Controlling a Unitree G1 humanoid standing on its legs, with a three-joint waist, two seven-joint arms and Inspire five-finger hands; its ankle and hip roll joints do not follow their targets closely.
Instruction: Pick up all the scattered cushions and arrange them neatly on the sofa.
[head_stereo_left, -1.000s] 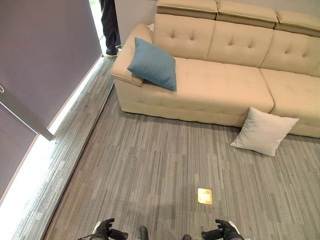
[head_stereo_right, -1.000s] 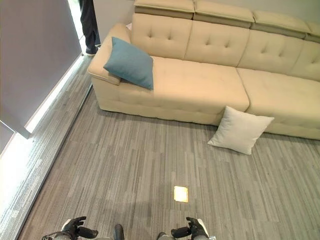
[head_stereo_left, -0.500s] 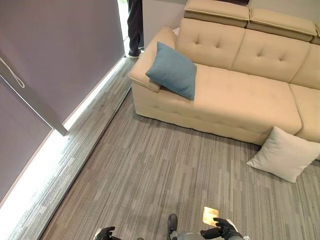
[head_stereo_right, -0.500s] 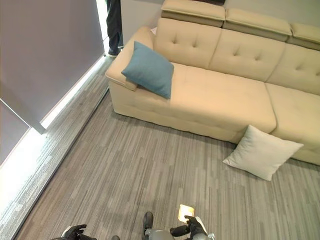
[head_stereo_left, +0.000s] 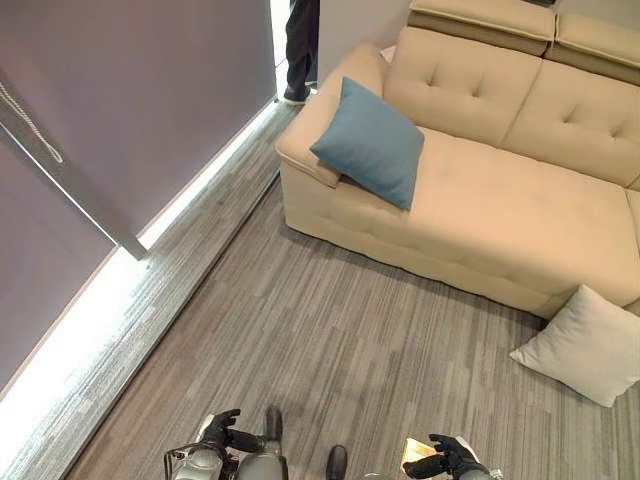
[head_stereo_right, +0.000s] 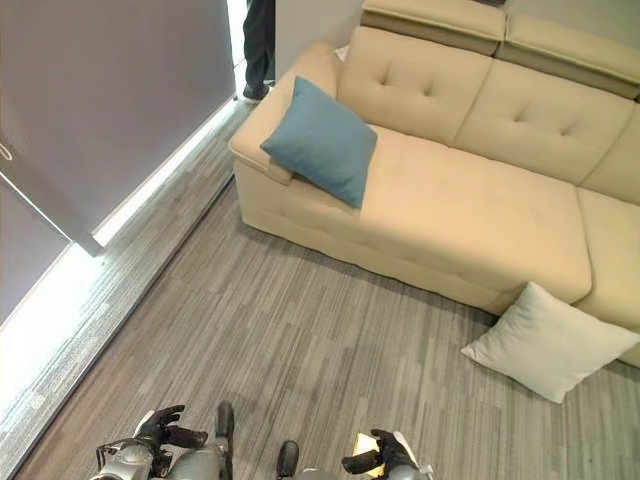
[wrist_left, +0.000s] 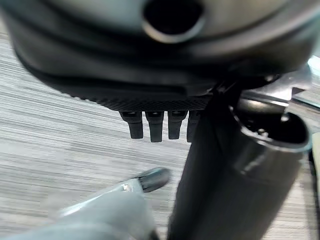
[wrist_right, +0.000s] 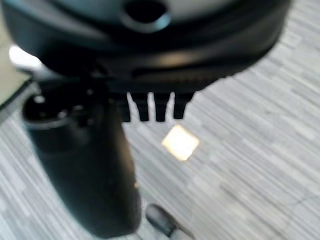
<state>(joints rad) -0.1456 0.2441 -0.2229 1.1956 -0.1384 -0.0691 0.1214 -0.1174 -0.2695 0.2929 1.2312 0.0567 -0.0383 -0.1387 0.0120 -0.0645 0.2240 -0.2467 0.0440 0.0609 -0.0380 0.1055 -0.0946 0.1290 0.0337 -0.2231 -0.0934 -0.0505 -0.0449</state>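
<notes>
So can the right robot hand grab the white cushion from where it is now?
Probably not yet. The white cushion lies on the floor against the sofa, well ahead of the right robot hand, which hangs low and empty. Nothing blocks the way; it seems too far.

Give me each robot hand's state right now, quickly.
Left robot hand: open, holding nothing.
Right robot hand: open, holding nothing.

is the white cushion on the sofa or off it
Off: the white cushion sits on the floor, leaning against the sofa front.
</notes>
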